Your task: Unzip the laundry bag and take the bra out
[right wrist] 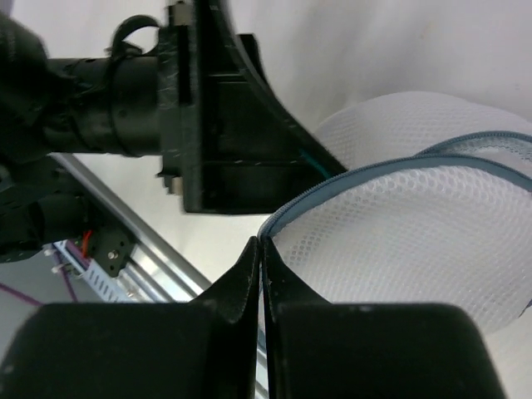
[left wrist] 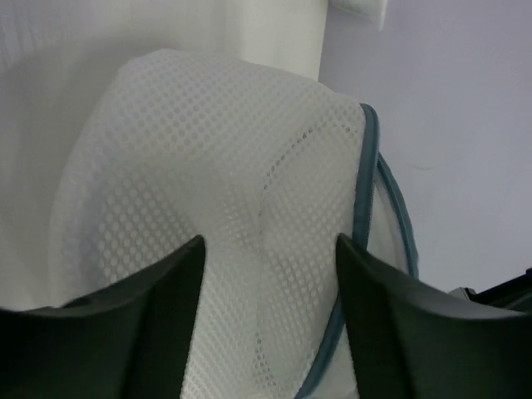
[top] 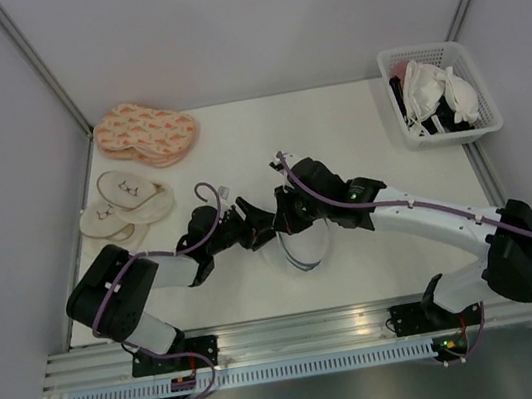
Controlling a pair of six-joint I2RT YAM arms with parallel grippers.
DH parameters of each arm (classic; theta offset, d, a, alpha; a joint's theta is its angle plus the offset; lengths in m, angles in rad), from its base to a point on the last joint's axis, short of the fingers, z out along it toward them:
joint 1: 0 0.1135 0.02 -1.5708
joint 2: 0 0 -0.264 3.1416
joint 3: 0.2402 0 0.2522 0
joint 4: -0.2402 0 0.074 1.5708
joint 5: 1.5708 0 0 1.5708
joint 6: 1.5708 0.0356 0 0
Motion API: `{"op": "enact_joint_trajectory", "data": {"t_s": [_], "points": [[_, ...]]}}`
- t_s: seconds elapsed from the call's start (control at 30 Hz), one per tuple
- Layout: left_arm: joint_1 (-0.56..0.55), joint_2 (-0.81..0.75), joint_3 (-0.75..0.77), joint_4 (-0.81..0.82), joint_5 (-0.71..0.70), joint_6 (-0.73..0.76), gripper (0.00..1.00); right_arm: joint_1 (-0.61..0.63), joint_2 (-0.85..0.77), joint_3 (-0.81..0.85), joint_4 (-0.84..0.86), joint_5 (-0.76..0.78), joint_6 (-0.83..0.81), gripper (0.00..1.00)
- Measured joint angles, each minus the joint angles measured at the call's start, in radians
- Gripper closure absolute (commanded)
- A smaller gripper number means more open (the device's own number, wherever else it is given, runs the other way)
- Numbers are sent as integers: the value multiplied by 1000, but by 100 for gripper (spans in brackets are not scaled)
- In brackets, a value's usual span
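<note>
The laundry bag [top: 306,250] is a white mesh pouch with a teal zip round its rim, lying at the table's middle, mostly under both grippers. My left gripper [top: 257,231] is open at its left. In the left wrist view the mesh [left wrist: 216,166] fills the gap between the fingers [left wrist: 268,249]. My right gripper [top: 285,219] is shut on the zip's end at the rim [right wrist: 261,243], with the mesh [right wrist: 416,241] to its right. The left gripper's body [right wrist: 224,125] shows just beyond. A rounded pale form shows faintly through the mesh. The bra itself is not clearly visible.
A white lattice basket [top: 435,49] with white garments stands at the back right. Pink patterned slippers [top: 146,132] and cream slippers [top: 124,200] lie at the back left. A metal rail [top: 307,330] runs along the near edge.
</note>
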Motion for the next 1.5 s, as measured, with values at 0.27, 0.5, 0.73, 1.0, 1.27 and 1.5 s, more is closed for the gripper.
{"op": "enact_joint_trajectory", "data": {"t_s": [0.27,0.5,0.73,1.0,1.27,1.5], "points": [[-1,-250,-60,-201,-100,16,9,1,62,15,-52,103,-36,98],[-2,-407,-63,-352,-192,59,6,7,78,7,-37,48,-102,48],[-1,-354,-54,-358,-166,89,7,16,-21,-68,-5,66,-124,41],[-2,-305,-30,-241,-63,161,9,16,-324,-78,-18,274,-74,29],[-74,-226,198,-346,25,360,10,15,-333,-1,-210,477,11,2],[-108,-226,281,-578,-14,554,11,13,-372,-1,-321,531,54,2]]}}
